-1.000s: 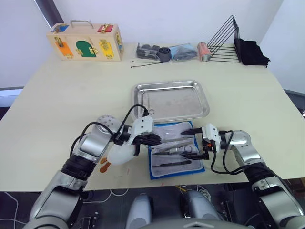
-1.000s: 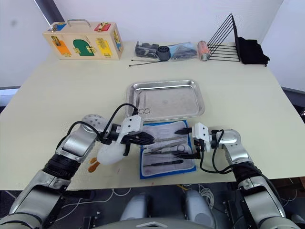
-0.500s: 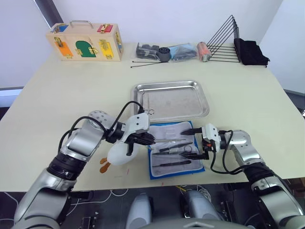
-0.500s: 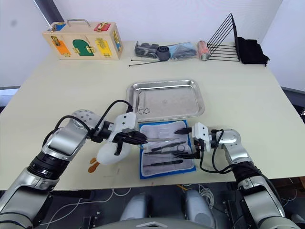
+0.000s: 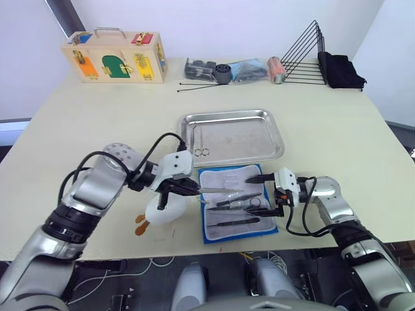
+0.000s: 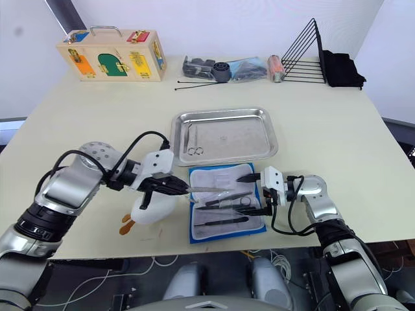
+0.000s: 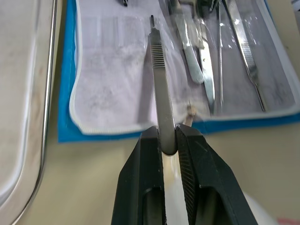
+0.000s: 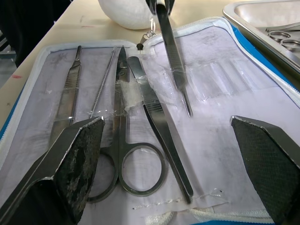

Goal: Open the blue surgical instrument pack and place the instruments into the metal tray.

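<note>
The blue surgical instrument pack [image 5: 224, 176] lies open near the table's front edge, pale lining up. Several instruments [image 8: 126, 154] still sit under its clear pocket strips. My left gripper [image 7: 168, 136] is shut on the end of a slim silver instrument [image 7: 159, 84], held level over the pack's left part [image 5: 217, 190]. My right gripper [image 5: 257, 195] stands open at the pack's right edge, its fingers [image 8: 70, 164] on either side of the lining. The metal tray [image 5: 243, 133] lies just behind the pack, with a pair of scissors [image 5: 200, 150] at its left side.
A white duck-shaped toy [image 5: 162, 207] lies under my left gripper, left of the pack. Along the far edge stand a wooden lock box [image 5: 117, 61], a bag of dark parts [image 5: 246, 70], two thin black rods [image 5: 198, 86], a black wire rack [image 5: 305, 58] and a black cloth [image 5: 342, 71].
My left gripper has moved left, drawing the slim silver instrument out of the pack's pocket. The right gripper has stayed where it was.
</note>
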Tool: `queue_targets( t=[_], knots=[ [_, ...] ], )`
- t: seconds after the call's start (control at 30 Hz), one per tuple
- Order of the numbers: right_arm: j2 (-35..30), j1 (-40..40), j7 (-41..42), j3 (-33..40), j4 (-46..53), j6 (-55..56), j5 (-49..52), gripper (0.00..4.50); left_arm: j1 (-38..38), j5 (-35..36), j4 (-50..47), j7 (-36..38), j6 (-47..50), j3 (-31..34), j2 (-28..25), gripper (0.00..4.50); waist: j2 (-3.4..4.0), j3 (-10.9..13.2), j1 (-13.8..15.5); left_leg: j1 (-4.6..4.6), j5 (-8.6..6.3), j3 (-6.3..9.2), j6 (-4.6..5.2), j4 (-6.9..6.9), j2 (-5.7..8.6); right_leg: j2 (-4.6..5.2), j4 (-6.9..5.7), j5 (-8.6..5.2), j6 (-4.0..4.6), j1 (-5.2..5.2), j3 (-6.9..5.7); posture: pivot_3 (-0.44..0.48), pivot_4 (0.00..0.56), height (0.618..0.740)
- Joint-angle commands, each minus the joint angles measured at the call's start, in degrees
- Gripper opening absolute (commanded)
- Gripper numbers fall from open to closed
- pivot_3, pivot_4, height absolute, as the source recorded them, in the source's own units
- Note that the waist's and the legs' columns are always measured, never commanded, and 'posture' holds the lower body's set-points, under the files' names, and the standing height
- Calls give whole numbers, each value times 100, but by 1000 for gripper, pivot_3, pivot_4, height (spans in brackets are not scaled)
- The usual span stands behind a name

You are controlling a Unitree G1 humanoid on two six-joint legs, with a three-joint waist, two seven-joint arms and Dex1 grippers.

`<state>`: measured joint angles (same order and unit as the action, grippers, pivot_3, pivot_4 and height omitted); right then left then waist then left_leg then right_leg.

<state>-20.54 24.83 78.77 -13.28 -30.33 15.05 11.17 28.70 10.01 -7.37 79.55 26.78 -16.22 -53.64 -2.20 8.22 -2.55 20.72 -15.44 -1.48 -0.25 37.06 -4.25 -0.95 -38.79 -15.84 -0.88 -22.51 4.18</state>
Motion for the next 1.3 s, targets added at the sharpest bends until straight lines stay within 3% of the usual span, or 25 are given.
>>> queue_targets(
  t=[0.03,0.43,0.87,1.1,1.3],
  knots=[
    [59,-304,8,-464,-487,-185,-469,4500,58,103,-54,189,-159,195,-164,23,1,0,0,0,0,0,0,0,0,0,-1,-1,1,-1,0,0,150,740],
    [67,-292,26,-455,-500,-174,-476,4500,127,304,90,796,-76,354,-711,23,4,5,-2,-1,0,1,0,0,-5,-7,-6,-5,8,-5,-1,0,150,740],
    [58,-303,34,-455,-492,-176,-476,4500,232,580,115,754,228,770,-946,23,7,10,-2,0,0,1,0,0,-6,-7,-6,-7,7,-6,-2,0,150,740],
    [76,-281,45,-467,-534,-154,-486,4500,387,1097,-195,-387,1232,1311,-210,23,-1,7,-3,0,0,3,0,0,-6,-6,-8,-6,6,-5,-3,0,150,740],
    [82,-266,38,-460,-570,-114,-503,4500,591,1248,-626,-2180,2289,1672,919,23,-18,-1,-13,0,0,10,0,3,-6,-8,-10,-4,8,-3,-4,0,150,740]
  ],
)
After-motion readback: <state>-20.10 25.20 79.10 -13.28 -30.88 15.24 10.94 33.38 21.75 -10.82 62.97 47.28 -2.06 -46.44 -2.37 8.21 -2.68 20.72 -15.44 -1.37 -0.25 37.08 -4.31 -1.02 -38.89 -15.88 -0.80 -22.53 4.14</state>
